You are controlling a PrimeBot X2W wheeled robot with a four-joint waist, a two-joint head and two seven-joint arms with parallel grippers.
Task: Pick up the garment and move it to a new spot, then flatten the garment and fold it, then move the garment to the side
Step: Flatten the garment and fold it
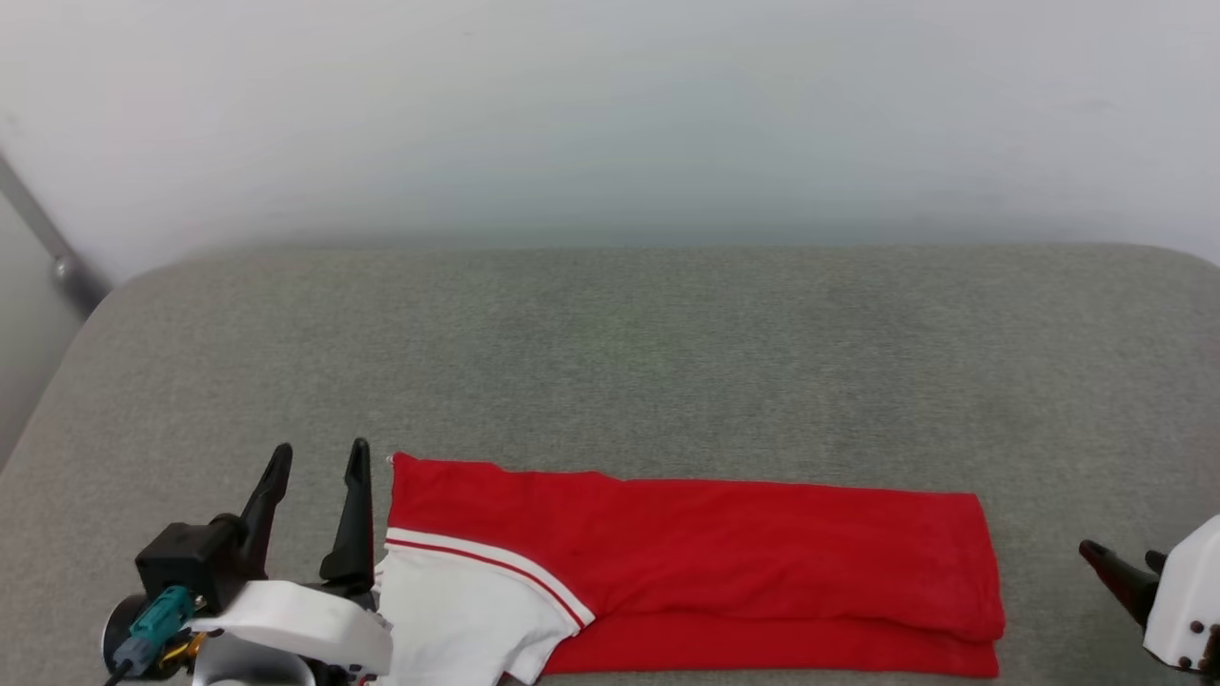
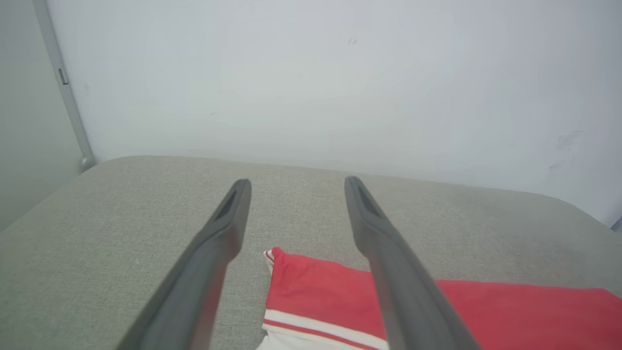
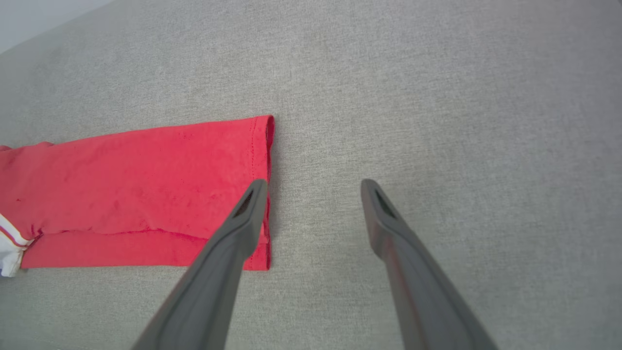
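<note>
Looking down from the head camera, the garment (image 1: 724, 562) is lying folded into a long red strip near the front edge of the grey padded surface (image 1: 667, 362), running left to right with a plain red side up. Two layers show along the front, the top one sitting a bit back from the lower one. At its left end a white sleeve (image 1: 457, 610) pokes out, with the red-and-white striped trim (image 1: 496, 564) cutting diagonally across it. The left gripper (image 1: 320, 446) sits just beside that left end, fingers spread wide and holding nothing. In the left wrist view the shirt's corner shows low between the two fingers, but I can't tell if either one touches the cloth. The right gripper (image 1: 1120, 554) is off the shirt's right end, near it but apart. The right wrist view shows it wide open too and gripping nothing, with one finger crossing in front of the hemmed edge and the other over bare grey fabric. Behind it all is a plain pale wall (image 1: 610, 114) with a grey pole (image 1: 38, 224) at the left.
</note>
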